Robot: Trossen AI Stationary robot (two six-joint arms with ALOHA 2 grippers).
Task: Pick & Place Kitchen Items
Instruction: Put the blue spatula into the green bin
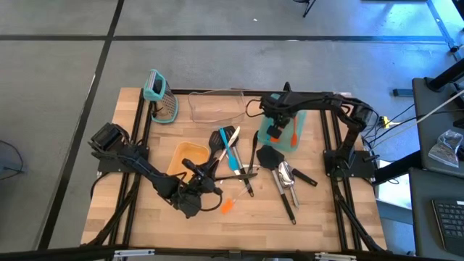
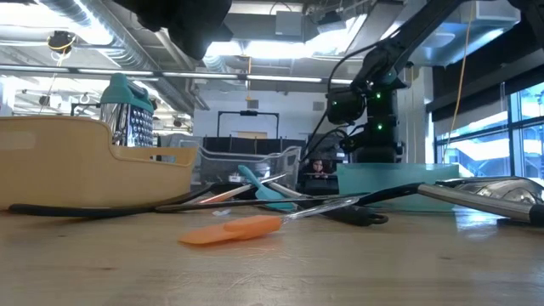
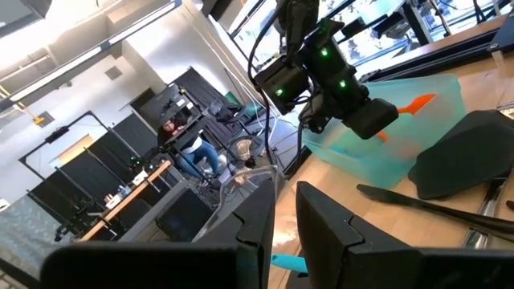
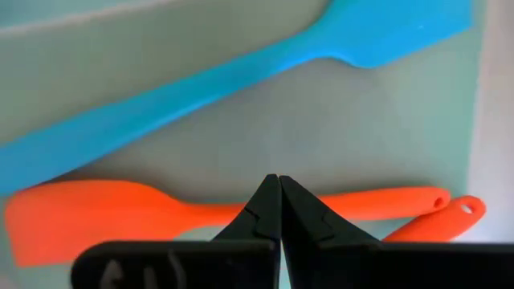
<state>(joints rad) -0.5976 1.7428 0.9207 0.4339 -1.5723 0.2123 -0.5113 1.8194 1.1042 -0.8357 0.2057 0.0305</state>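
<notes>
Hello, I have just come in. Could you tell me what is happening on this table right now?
A two-armed robot is sorting kitchen utensils. The right gripper is shut and empty above the teal bin, which holds a blue spatula and orange spatulas. The left gripper is high over the table beside the yellow bin; no utensil shows between its fingers. An orange spatula, black turners and a metal scoop lie on the wooden table.
</notes>
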